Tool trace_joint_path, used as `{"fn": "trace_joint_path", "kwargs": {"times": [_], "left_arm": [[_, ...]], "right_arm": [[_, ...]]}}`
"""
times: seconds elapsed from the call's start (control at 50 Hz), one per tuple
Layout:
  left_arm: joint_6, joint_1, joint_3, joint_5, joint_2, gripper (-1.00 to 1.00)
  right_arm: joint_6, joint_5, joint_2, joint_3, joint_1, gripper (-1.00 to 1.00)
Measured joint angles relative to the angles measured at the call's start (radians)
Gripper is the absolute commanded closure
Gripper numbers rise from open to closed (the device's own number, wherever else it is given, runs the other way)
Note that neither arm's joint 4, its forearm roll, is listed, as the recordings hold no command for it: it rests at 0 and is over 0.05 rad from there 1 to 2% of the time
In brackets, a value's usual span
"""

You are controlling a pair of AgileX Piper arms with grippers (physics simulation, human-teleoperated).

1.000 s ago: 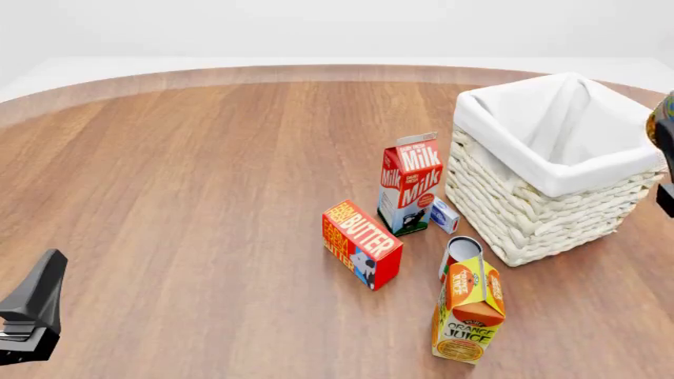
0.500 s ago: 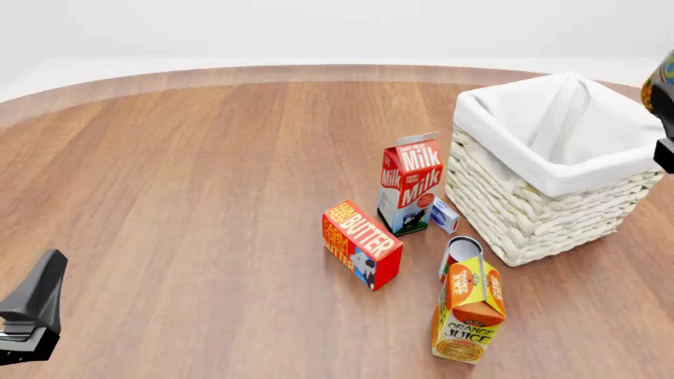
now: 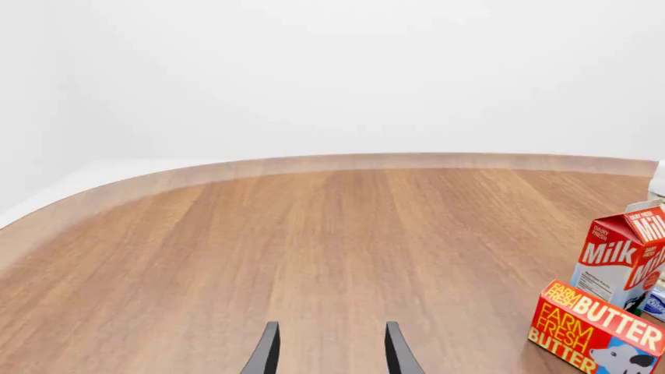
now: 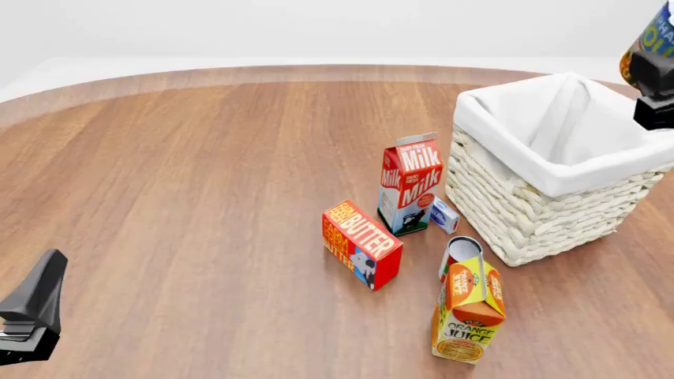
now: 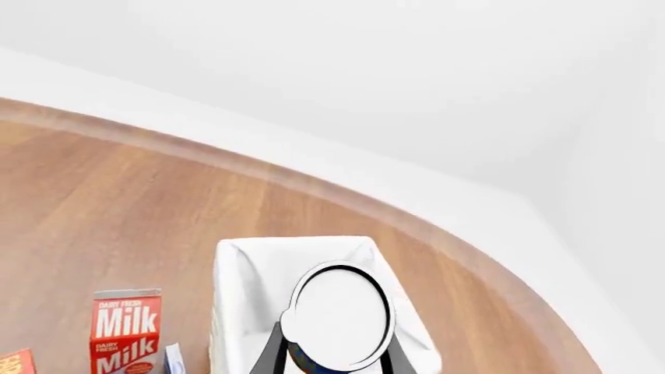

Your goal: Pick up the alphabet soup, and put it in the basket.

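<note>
The alphabet soup (image 4: 653, 33), a can with a blue and yellow label, hangs at the far right edge of the front view, above the right rim of the basket (image 4: 506, 146). My right gripper (image 4: 655, 88) is shut on it. Seen from the right wrist, the can's pale top (image 5: 341, 313) sits between the two dark fingers (image 5: 276, 354), and the white liner of the basket (image 5: 241, 265) lies below it. My left gripper (image 4: 31, 312) rests low at the front left, far from everything. Its fingers (image 3: 267, 354) stand apart with nothing between them.
Left of the basket stand a milk carton (image 4: 410, 183), a small blue box (image 4: 443, 215) and a butter box (image 4: 361, 243). In front of the basket are a red-and-white can (image 4: 460, 254) and an orange juice carton (image 4: 469, 312). Bare wood fills the left half of the table (image 4: 169, 181).
My right gripper has risen with the alphabet soup beside the basket's right edge. The left arm and the other objects have not moved.
</note>
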Motion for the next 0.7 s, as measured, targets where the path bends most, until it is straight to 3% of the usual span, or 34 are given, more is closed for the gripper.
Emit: {"fn": "trace_joint_path", "kwargs": {"times": [0.7], "left_arm": [[0.0, 0.0, 0.0, 0.0, 0.0, -1.0]], "right_arm": [[0.021, -0.039, 0.189, -0.084, 0.025, 1.0]]}}
